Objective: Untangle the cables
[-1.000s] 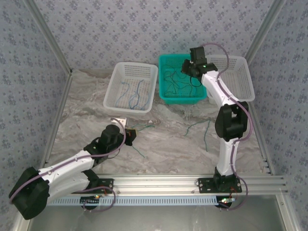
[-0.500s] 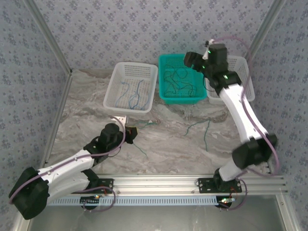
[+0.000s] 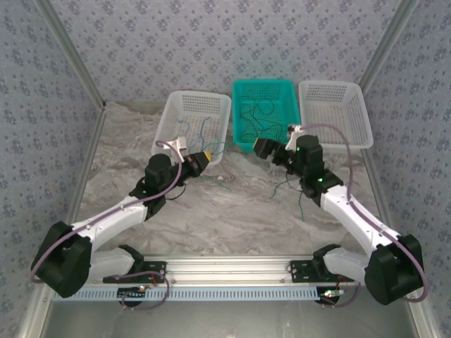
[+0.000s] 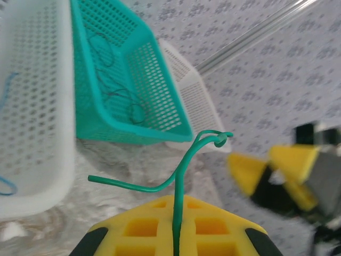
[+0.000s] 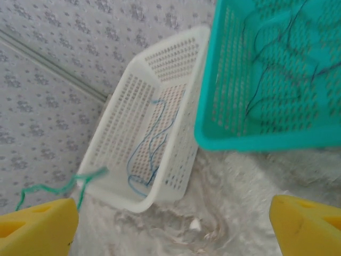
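Top external view of a pale marbled table [image 3: 239, 218] with three baskets in a row along the far side: left white basket [image 3: 169, 116], teal basket [image 3: 262, 84] in the middle, right white basket [image 3: 331, 85]. Both arms reaching inward from the near edge.

Just beside the near right corner of the left white basket, the left gripper [image 3: 201, 160], fingertips pressed together on a teal-green cable [image 4: 184, 165]. Left wrist view close on that cable: glossy, rising straight out from between the yellow pads [image 4: 106, 237], then bending, one part sweeping off to the left, the top end curled into a small hook.

At the near wall of the teal basket, the right gripper [image 3: 263, 148], pincer spread wide; in the right wrist view, yellow fingertips [image 5: 37, 226] at opposite lower corners.

On the floor of the left white basket, blue cables [image 3: 194, 135] lying in loose waves, running lengthwise in the right wrist view too. Inside the teal basket, dark cables [image 3: 259, 116] looped and crossing over one another. On the table near the right arm, a second teal-green cable [image 3: 301, 204], loose and kinked into a bent line.
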